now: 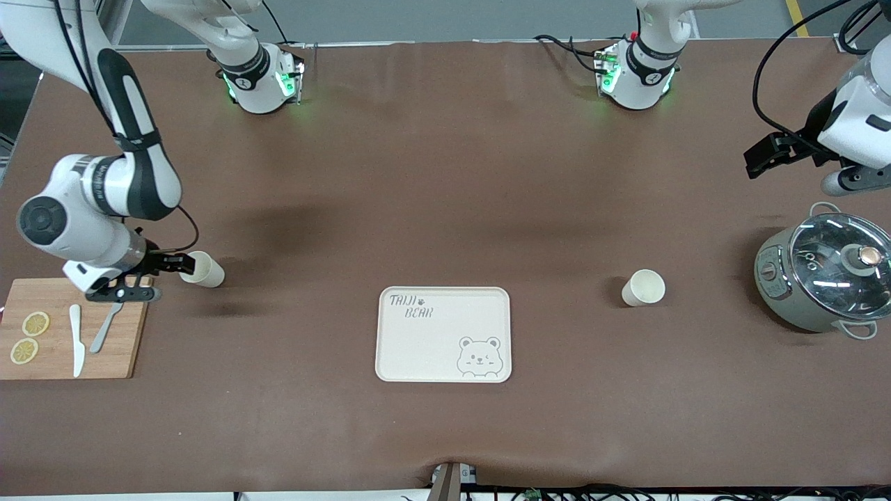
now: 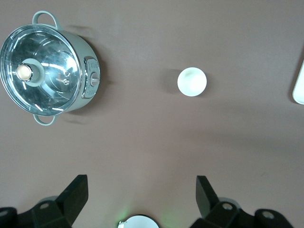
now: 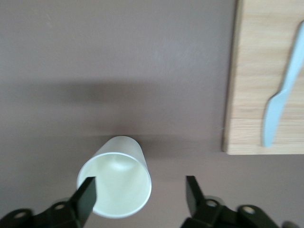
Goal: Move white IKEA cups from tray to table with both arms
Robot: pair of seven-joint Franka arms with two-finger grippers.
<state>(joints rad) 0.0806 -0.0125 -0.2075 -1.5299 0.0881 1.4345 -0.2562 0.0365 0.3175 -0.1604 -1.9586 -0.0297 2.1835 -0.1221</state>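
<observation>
Bare of cups, tray (image 1: 443, 335) sits low at centre; one cup (image 1: 643, 288) stands at its two o'clock, left end effector (image 2: 138, 195) spread, waiting overhead; right end effector (image 1: 169, 265) spread, cup (image 1: 202, 269) at ten o'clock set down upright, one finger (image 3: 87, 195) at its rim.

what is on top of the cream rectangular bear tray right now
Nothing: the cream rectangular tray shows only its printed bear face and lettering. Both small white cups stand on the brown table. Nothing hides the tray's surface.
</observation>
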